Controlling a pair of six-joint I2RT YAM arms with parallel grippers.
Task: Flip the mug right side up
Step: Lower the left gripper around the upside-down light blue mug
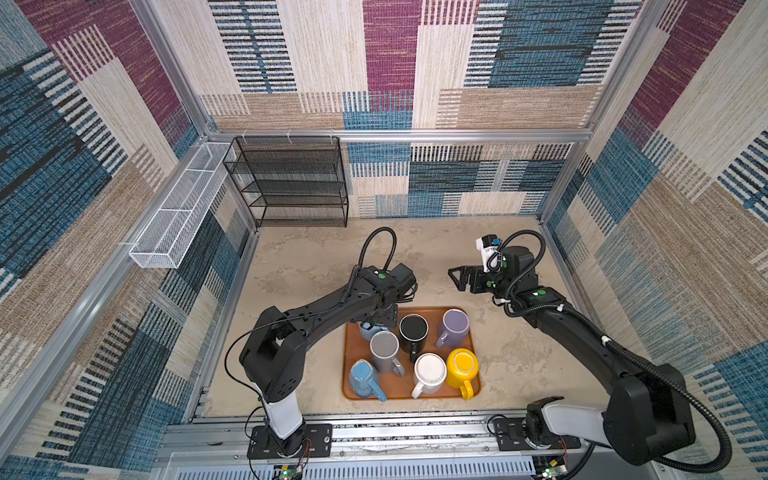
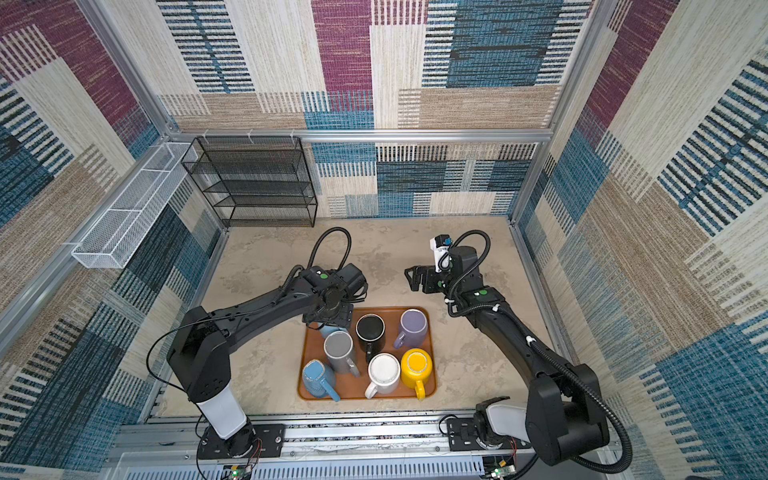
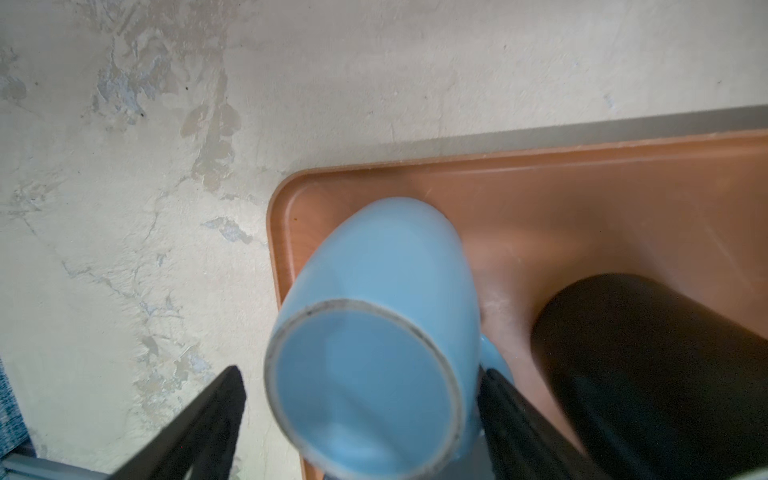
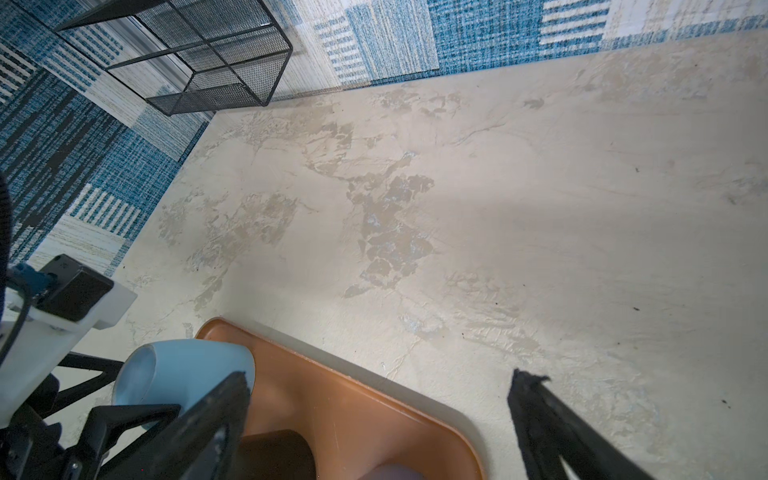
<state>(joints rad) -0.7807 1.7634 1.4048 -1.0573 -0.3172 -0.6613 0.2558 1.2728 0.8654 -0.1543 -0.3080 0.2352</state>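
A light blue mug point(image 3: 374, 332) sits tilted at the back left corner of the brown tray point(image 3: 540, 174), its unglazed base ring turned up toward the left wrist camera. My left gripper point(image 3: 363, 371) is open and straddles it. One finger point(image 3: 511, 399) touches the mug beside the handle, while a gap shows between the mug and the opposite finger. In both top views the left wrist hides most of the mug point(image 1: 368, 331) point(image 2: 328, 330). My right gripper point(image 1: 456, 279) point(image 4: 382, 376) hangs open and empty above the table behind the tray's right side.
Several other mugs stand on the tray point(image 1: 415, 397): black point(image 1: 413, 328), purple point(image 1: 454, 326), grey point(image 1: 384, 349), textured blue point(image 1: 362, 376), white point(image 1: 430, 372) and yellow point(image 1: 462, 365). A black mesh rack point(image 1: 291, 183) and a white wire basket point(image 1: 178, 208) stand at the back left.
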